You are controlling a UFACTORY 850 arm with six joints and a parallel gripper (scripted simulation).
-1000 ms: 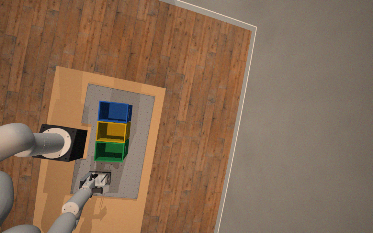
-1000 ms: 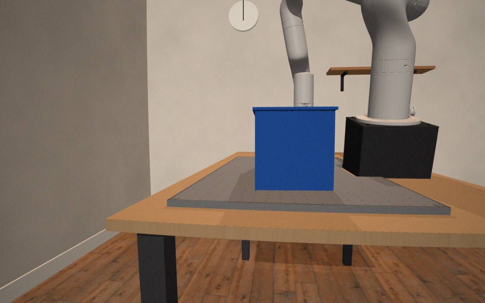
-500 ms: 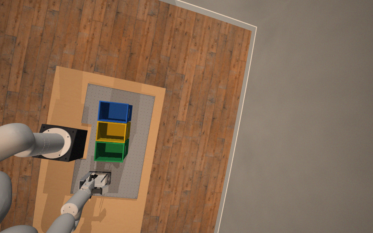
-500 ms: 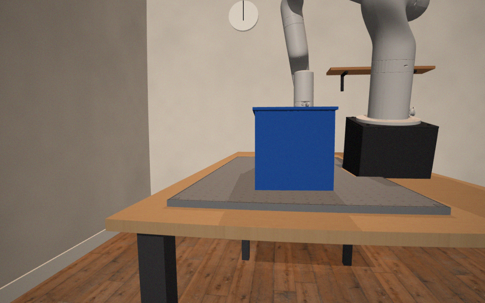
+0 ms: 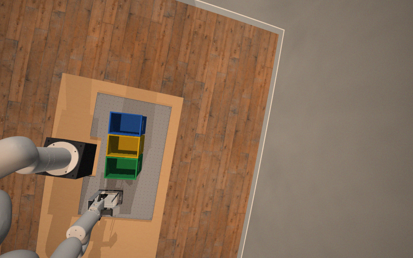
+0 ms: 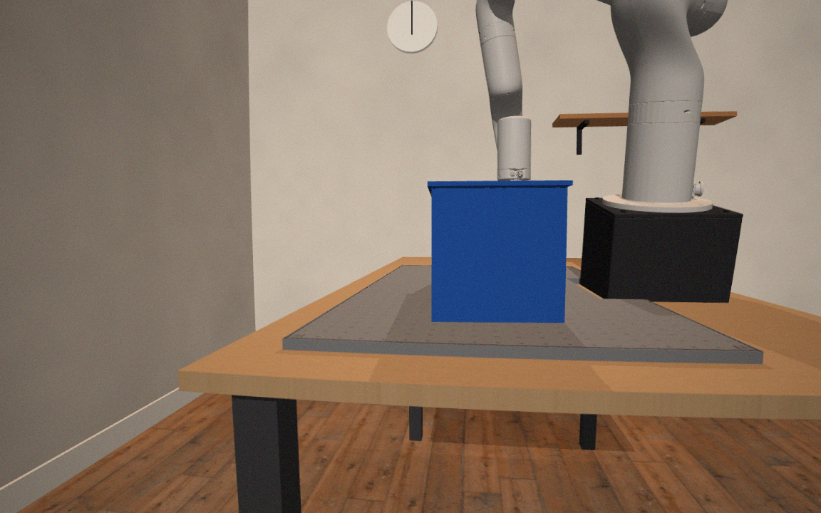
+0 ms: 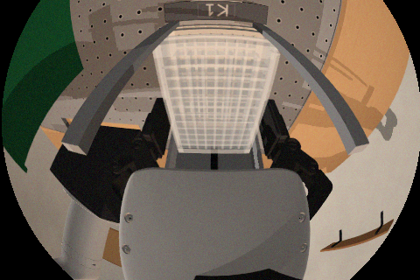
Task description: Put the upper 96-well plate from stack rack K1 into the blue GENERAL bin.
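Top view, gripper: the gripper (image 5: 102,201) is reaching over the stack rack K1 (image 5: 90,201) at the near end of the grey perforated board (image 5: 156,166), its fingers pinching the upper 96-well plate (image 5: 109,199) across its width.
Top view, bins: the blue bin (image 5: 127,123), the yellow bin (image 5: 124,146) and the green bin (image 5: 122,167) are standing upright in a row, touching side by side, the green one nearest the rack and the blue one farthest.
Top view, arm base: the black pedestal (image 5: 87,150) is sitting on the wooden table (image 5: 73,105) beside the board.
Exterior view, bins: the blue bin (image 6: 497,251) is hiding the other bins, the rack and the gripper; only the wrist cylinder (image 6: 514,147) is showing above its rim.
Wrist view, plate: the upper 96-well plate (image 7: 215,94) is sitting between the dark fingers, inside the grey rails of the stack rack K1 (image 7: 215,10), whose label is reading upside down.
Wrist view, lower plate: hidden under the upper one.
Wrist view, surroundings: a wall of the green bin (image 7: 41,59) is showing at the left edge.
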